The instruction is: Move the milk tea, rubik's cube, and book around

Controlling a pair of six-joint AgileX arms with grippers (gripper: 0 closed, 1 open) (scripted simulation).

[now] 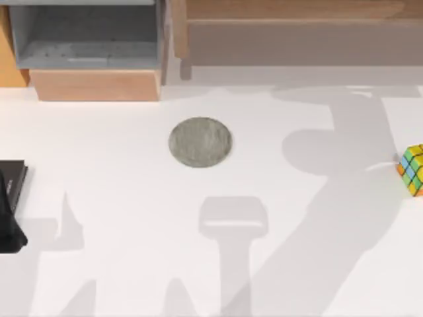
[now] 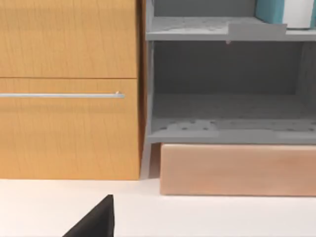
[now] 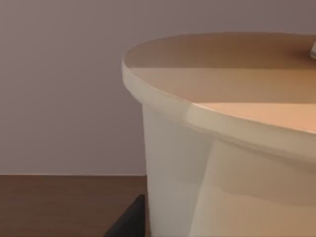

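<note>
Right gripper [image 3: 129,223] sits hard against the milk tea [image 3: 222,148], just below its lid; whether it is clamped on the cup I cannot tell. Left gripper [image 2: 95,223] idles at the table's left, facing the cabinet [image 2: 69,123], its state equally unclear. Up on a shelf there stands the book [image 2: 270,9], seemingly put away. At the table's right edge waits the rubik's cube [image 1: 411,170], well apart from the bare grey coaster [image 1: 200,142], so tea and cube look still to be placed.
</note>
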